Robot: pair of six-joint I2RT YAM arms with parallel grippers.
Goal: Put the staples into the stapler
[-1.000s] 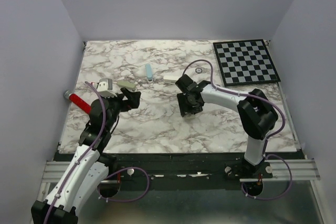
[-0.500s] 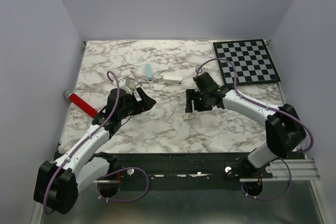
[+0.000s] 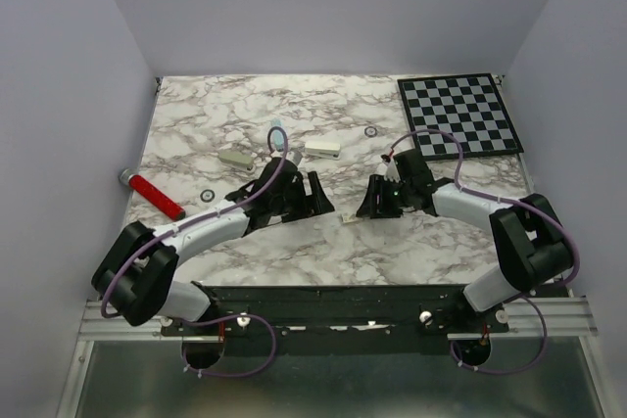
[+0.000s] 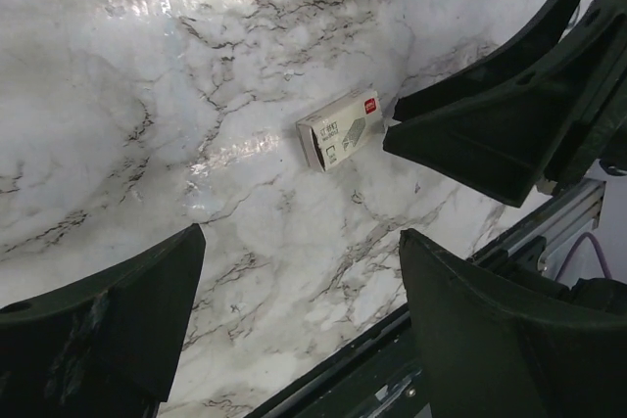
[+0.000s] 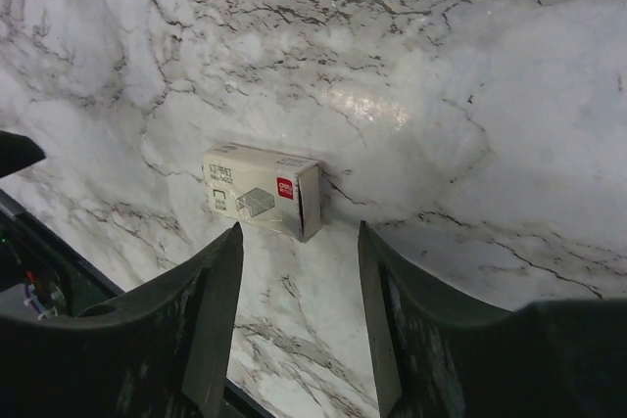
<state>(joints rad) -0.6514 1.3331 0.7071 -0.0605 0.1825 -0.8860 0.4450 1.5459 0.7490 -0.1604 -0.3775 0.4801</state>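
A small white printed box [image 3: 348,217] lies flat on the marble between my two grippers; it also shows as the box [image 4: 338,129] and the box [image 5: 263,191]. My left gripper [image 3: 323,195] [image 4: 299,242] stands wide open just left of it, nothing between its fingers. My right gripper [image 3: 366,207] [image 5: 299,232] is open too, with the box just beyond its fingertips and not touched. A white oblong block [image 3: 323,148], which I take for the stapler, lies further back. The staples themselves are out of view.
A beige block [image 3: 235,158], a light blue stick [image 3: 277,134], a red cylinder [image 3: 152,198] and two small rings [image 3: 370,131] [image 3: 208,195] lie around. A chessboard [image 3: 458,115] sits at the back right. The table's front edge [image 4: 392,340] is close to the left gripper.
My left arm has swung from the table's left side to the centre. My right gripper has drawn back to the right of the box, which now lies uncovered on the marble.
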